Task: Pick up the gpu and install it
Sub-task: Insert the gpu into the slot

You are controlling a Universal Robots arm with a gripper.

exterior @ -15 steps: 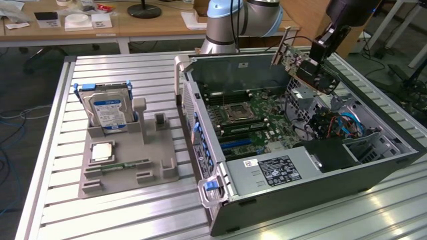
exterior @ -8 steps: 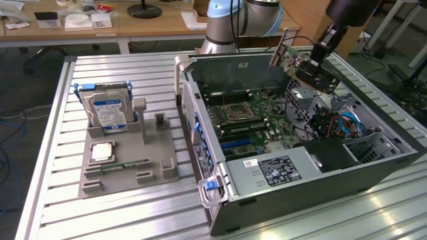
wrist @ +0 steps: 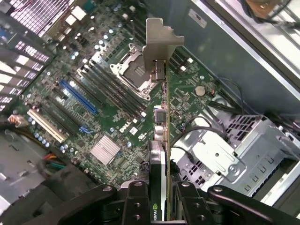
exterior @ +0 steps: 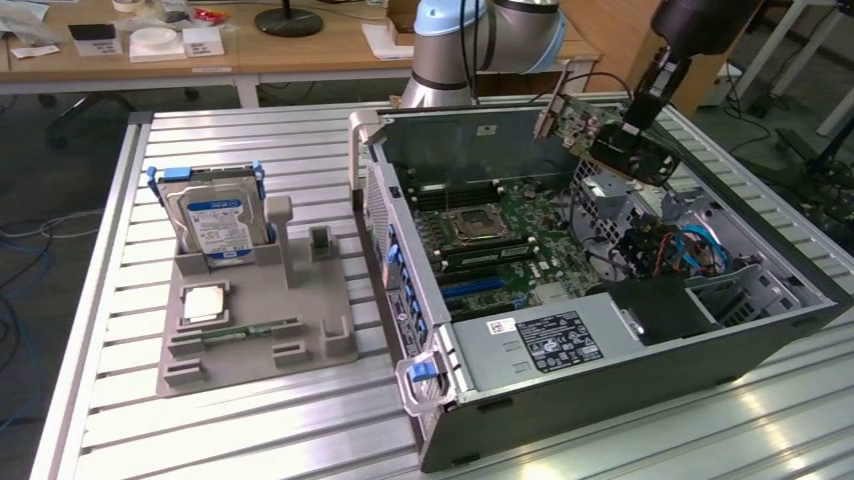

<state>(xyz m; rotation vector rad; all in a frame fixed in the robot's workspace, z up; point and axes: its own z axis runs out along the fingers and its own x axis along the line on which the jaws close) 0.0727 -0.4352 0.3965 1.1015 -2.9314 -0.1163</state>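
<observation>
- Above the open computer case (exterior: 641, 370), my gripper (wrist: 159, 204) pinches the gpu (wrist: 157, 154), seen edge-on.
- Thin black card, green circuit edge, silver metal bracket (wrist: 160, 40) at its far end.

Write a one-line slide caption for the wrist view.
Gripper clamps the gpu edge-on above the open computer's motherboard, silver bracket at the card's far end.

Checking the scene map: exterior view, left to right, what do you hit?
hard drive → case handle with blue latch → CPU socket → gpu, held aloft. Left out: grey holder, which overlaps the drive.
</observation>
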